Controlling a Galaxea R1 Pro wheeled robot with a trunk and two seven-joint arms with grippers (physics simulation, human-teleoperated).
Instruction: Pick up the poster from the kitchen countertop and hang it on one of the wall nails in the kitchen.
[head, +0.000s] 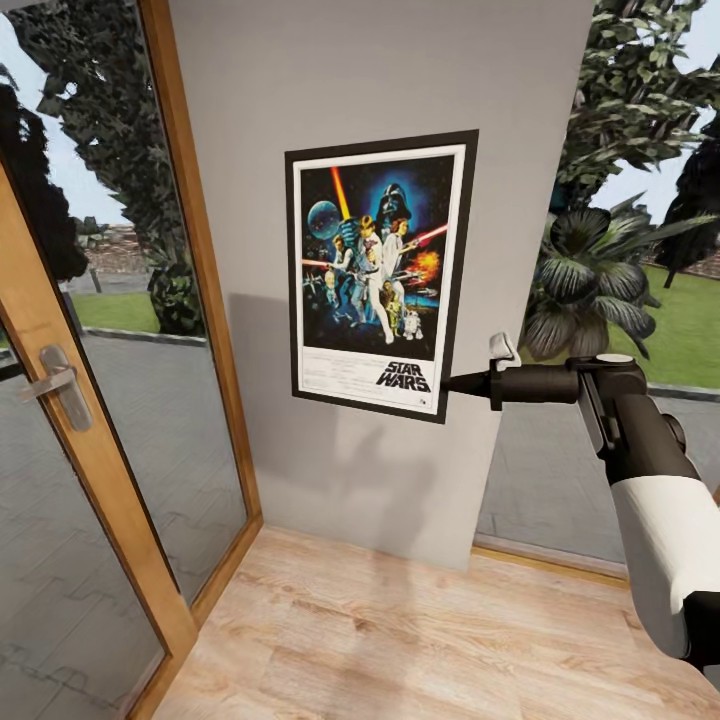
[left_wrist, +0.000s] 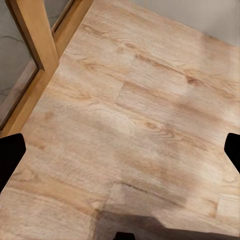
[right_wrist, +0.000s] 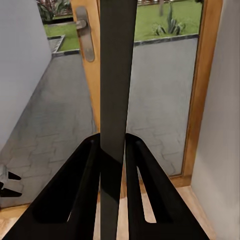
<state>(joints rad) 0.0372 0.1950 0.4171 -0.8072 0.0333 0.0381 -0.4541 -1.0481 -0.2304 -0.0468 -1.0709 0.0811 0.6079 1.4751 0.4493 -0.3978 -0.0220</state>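
The Star Wars poster (head: 378, 270) stands upright and flat against the pale grey wall (head: 380, 70), slightly tilted. My right gripper (head: 447, 384) is shut on its lower right corner, reaching in from the right. In the right wrist view the poster's dark edge (right_wrist: 117, 100) runs between the two black fingers (right_wrist: 85, 170), which press on it from both sides. No nail can be made out on the wall; any behind the poster is hidden. My left gripper (left_wrist: 120, 150) is open, hanging over the wooden floor with nothing in it. The kitchen countertop is out of view.
A glass door with a wooden frame (head: 110, 470) and a metal handle (head: 60, 385) stands at the left. Light wood floor (head: 400, 640) lies below the wall. A glass pane (head: 640, 300) at the right looks out on plants and lawn.
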